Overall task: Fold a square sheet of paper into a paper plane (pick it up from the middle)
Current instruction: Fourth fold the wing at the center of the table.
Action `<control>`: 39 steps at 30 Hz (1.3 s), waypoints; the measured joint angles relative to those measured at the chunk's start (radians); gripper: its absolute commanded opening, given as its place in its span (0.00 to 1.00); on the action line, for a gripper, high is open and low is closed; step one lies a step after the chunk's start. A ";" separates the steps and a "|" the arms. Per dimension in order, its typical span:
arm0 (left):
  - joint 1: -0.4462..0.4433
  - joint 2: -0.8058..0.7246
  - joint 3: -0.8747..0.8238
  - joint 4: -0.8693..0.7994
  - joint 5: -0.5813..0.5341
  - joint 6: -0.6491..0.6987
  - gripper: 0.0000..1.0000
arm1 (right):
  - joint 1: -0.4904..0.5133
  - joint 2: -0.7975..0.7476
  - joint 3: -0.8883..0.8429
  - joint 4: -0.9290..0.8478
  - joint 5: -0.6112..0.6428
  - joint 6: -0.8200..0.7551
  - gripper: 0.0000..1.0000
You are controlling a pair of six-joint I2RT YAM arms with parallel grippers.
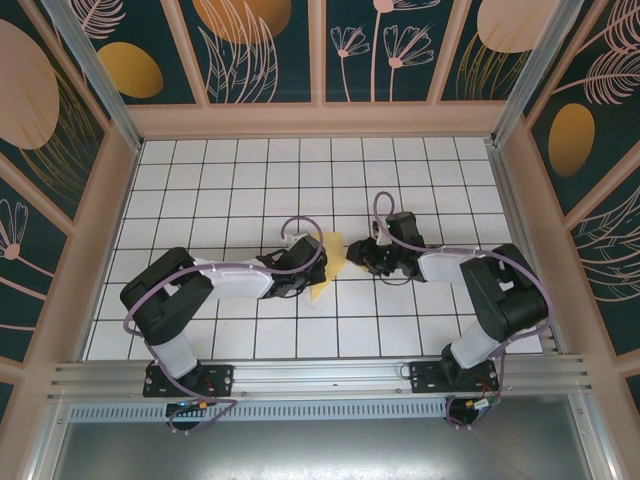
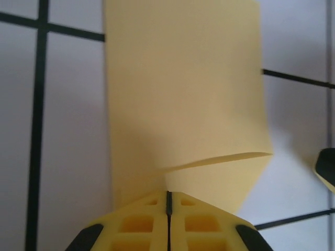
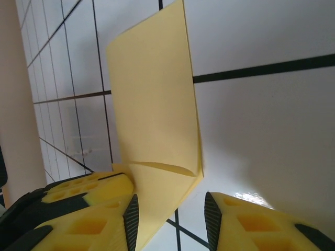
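Folding is judged to be the step in hand, somewhere in its middle. The square sheet of paper is seen doubled into a narrower shape with a loose flap curling up, and no pointed dart is formed yet. It is found at the middle of the tiled worktop, between the two arms; whether its far part rests on the tiles cannot be told. Its left side is clamped in the left pincer, whose pads are pressed together on it. The right pincer is set with its fingers apart just beyond the sheet's right edge, clear of the paper. For the next move, a firm closing on that edge is probably called for, so that the flap can be drawn over and creased.
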State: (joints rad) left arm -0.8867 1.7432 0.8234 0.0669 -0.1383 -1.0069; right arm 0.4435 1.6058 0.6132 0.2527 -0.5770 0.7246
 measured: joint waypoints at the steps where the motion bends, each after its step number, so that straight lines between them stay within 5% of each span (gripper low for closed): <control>1: 0.000 0.008 0.000 -0.004 -0.004 -0.003 0.05 | 0.005 0.011 0.000 0.003 0.000 0.006 0.42; 39: 0.000 0.014 -0.005 0.013 -0.010 -0.038 0.03 | 0.074 0.112 0.108 -0.066 0.057 0.040 0.32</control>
State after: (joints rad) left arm -0.8867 1.7569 0.8188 0.0799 -0.1478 -1.0447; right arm 0.5175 1.7180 0.7212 0.1864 -0.5198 0.7650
